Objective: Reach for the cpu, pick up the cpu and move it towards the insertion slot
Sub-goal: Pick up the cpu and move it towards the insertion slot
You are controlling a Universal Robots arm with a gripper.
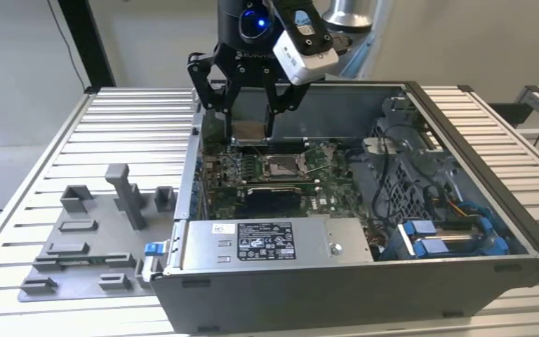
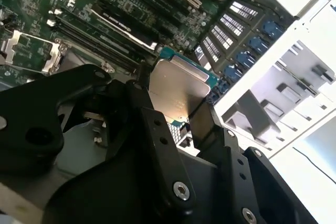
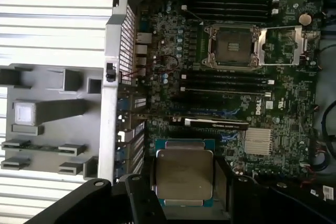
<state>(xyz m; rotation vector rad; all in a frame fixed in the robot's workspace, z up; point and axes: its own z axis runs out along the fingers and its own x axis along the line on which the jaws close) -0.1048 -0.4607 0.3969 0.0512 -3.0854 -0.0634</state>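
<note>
My gripper (image 1: 249,132) hangs over the back of the open computer case, shut on the cpu (image 1: 249,129), a thin square chip with a silvery top. In both wrist views the cpu (image 3: 185,176) (image 2: 178,86) sits flat between the two black fingers (image 3: 139,195), above the green board. The insertion slot (image 1: 282,166) is a silver-framed square socket with a dark centre, lying nearer the case's middle than the gripper. The first wrist view shows the insertion slot (image 3: 231,47) with its frame swung open, well apart from the held chip. The second wrist view has the insertion slot (image 2: 29,51) too.
A grey fixture plate (image 1: 40,281) with upright blocks lies on the slatted table at the exterior view's left. Inside the case, a power supply box (image 1: 269,242) sits at the front and a drive cage with blue clips (image 1: 448,239) at the right. Cables (image 1: 387,175) run beside the board.
</note>
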